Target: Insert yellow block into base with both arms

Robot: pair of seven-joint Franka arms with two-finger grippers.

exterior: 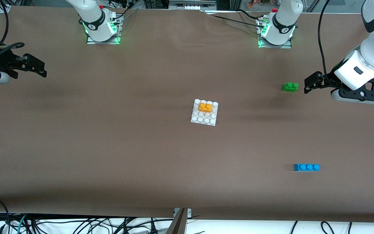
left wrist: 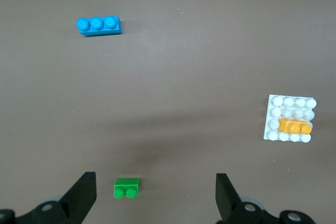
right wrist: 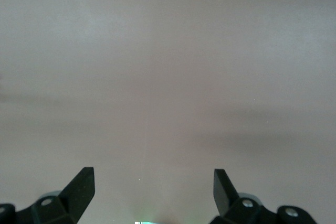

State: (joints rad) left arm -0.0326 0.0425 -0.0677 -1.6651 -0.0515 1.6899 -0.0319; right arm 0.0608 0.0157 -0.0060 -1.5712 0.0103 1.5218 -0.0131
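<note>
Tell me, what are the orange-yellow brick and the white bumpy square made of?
Both look like hard molded plastic. The yellow block is smooth and slightly glossy, with two rounded studs. The base beneath it is matte white, with evenly molded round studs. Toy-brick plastic seems likely, though looks alone can't confirm it.

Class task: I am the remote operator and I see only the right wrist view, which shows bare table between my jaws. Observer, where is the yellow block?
Observer: The yellow block sits on the base, mid-table, in its second stud row from the robots' side.
Operator: Is anything gripping it?
Observer: No. The left gripper hangs open beside the green brick.
Operator: And mine?
Observer: The right gripper is open over the right arm's end of the table.
Operator: Other bricks?
Observer: A blue brick lies nearer the front camera than the green one.
</note>
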